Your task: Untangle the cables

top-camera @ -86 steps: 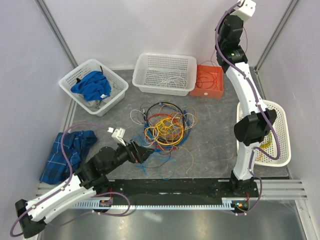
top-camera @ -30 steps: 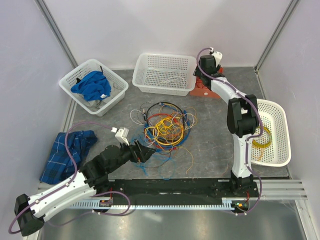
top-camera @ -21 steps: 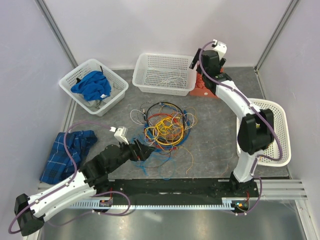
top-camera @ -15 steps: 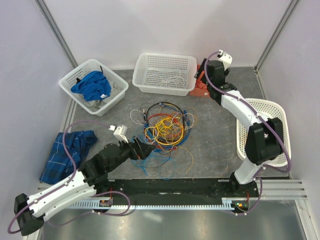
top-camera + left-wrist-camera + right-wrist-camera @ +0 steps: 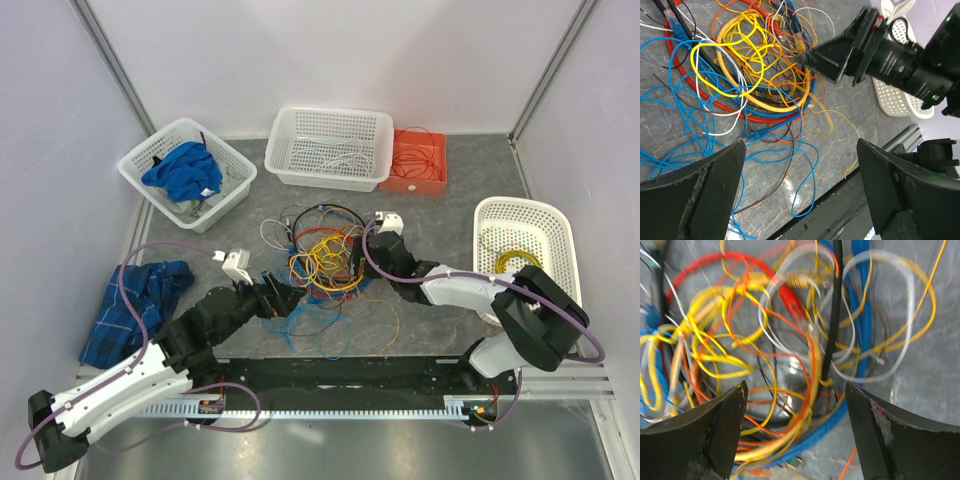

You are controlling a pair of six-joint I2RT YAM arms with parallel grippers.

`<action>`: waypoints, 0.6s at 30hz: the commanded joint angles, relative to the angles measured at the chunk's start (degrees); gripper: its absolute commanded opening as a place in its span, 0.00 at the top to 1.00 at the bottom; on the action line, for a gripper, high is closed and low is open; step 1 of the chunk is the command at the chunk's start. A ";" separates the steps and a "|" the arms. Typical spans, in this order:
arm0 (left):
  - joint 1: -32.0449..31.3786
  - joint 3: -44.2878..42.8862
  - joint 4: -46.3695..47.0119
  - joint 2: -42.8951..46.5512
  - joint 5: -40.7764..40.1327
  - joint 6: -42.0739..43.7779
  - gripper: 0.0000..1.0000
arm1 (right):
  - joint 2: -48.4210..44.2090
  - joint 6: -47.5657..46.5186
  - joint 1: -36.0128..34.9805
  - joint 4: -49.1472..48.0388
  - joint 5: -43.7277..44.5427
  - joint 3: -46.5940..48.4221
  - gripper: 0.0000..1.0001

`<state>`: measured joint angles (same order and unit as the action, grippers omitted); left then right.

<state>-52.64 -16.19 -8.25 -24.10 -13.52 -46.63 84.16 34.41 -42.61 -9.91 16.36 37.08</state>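
The cables point(image 5: 325, 255) lie in a tangled heap mid-table: yellow, orange, red, blue, black and white loops. My left gripper point(image 5: 287, 297) stands open at the heap's near-left edge, well above loose blue cables point(image 5: 765, 150), its jaws wide apart and empty. My right gripper point(image 5: 358, 268) has come to the heap's right side, open. In the right wrist view the right gripper point(image 5: 797, 435) straddles yellow and orange strands and a blue cable point(image 5: 860, 340) and is starting to close on them. The left wrist view shows the right gripper point(image 5: 837, 55) over the yellow cables point(image 5: 740, 75).
At the back stand a white basket point(image 5: 330, 125) holding white wires and an orange tray point(image 5: 418, 183) with orange wire. A basket with blue cloth point(image 5: 185, 170) sits back left, and a white basket point(image 5: 525, 215) with a yellow cable at the right. Plaid cloth point(image 5: 140, 305) lies left; a black rail point(image 5: 340, 375) runs along the front.
The right arm swung from the orange tray at the back down to the heap's right side and opened wider. The left gripper barely shifted and stayed open.
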 commanded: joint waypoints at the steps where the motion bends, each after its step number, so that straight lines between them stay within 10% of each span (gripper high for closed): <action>1: -0.27 -1.40 -0.89 0.02 -2.30 -0.56 0.00 | -1.02 1.10 -1.77 -7.32 -2.39 -1.57 0.14; 12: -0.27 -2.36 -0.71 -0.95 -4.23 -0.22 0.00 | -8.64 -2.50 -6.86 -6.97 3.76 -1.58 0.97; 18: -0.27 -5.69 -0.63 -0.25 -8.53 2.86 0.00 | -21.66 -6.28 -13.55 0.59 8.33 4.74 1.00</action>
<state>-52.64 -17.08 -10.26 -24.95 -17.15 -46.57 68.86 31.53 -53.52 -11.57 20.49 35.94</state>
